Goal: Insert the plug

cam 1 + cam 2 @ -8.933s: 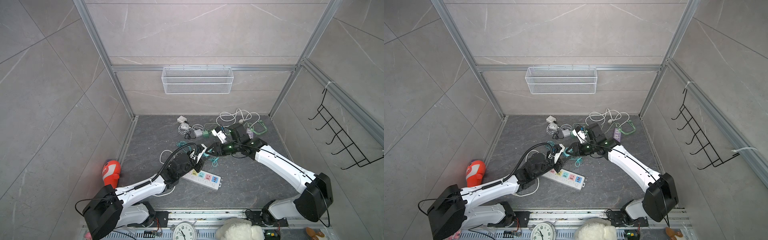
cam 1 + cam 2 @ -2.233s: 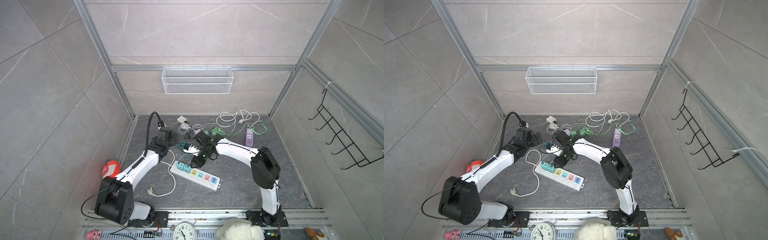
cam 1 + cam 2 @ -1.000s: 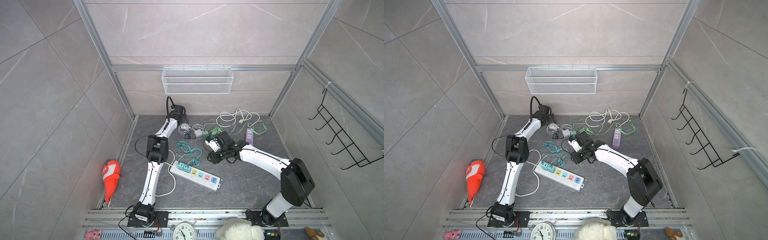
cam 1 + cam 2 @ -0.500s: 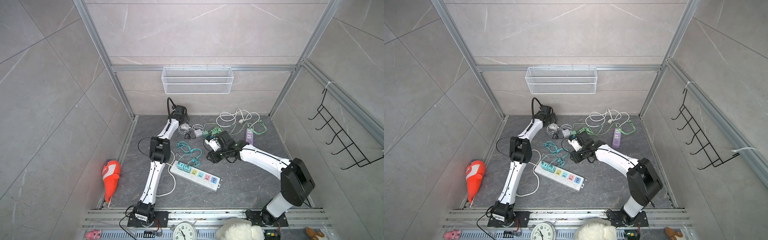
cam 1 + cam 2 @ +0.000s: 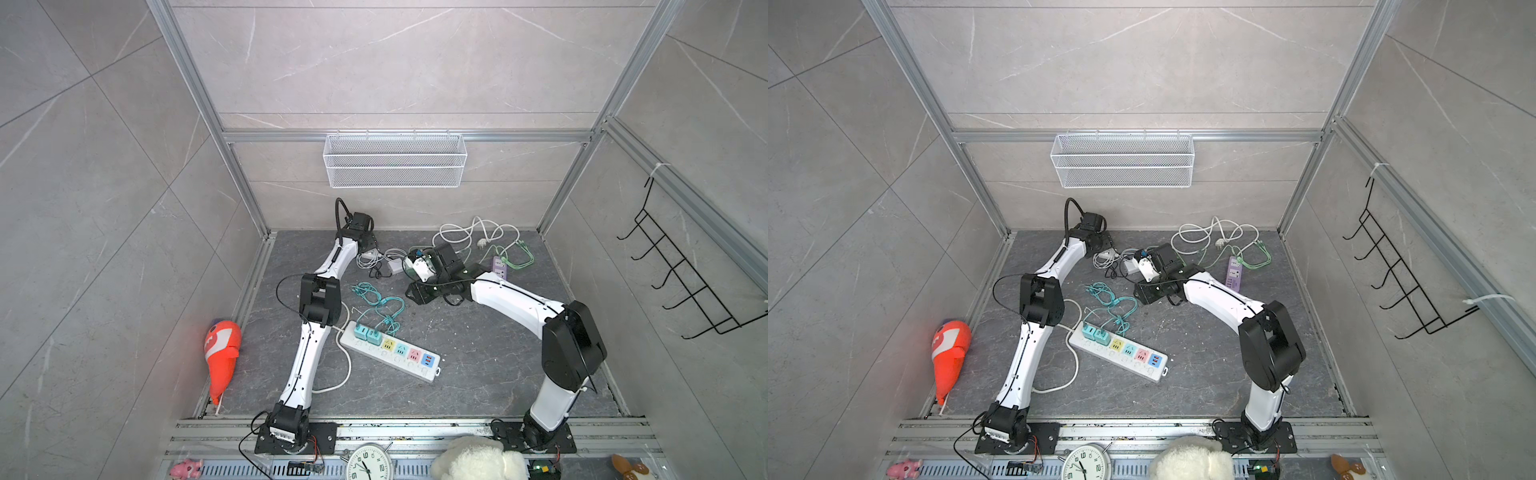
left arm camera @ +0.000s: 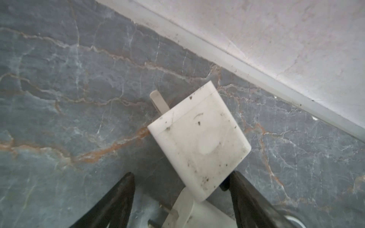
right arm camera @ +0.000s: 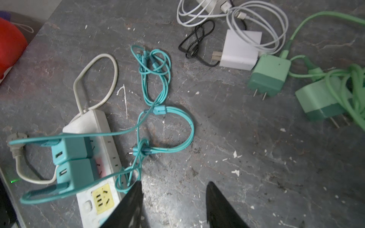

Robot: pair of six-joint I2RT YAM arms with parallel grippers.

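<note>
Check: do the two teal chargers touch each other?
Touching. The right wrist view shows both teal chargers side by side on the power strip, with no gap.

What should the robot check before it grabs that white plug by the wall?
1. White square charger plug sits between left gripper fingers: ok.
2. Fingers squeezing it: not ok, gap on one side.
3. Metal prong sticks out free: ok.
4. Yellow socket on long white power strip empty: ok.
5. Right gripper open, holding nothing: ok.
6. Other white piece under the plug loose from it: cannot tell.
</note>
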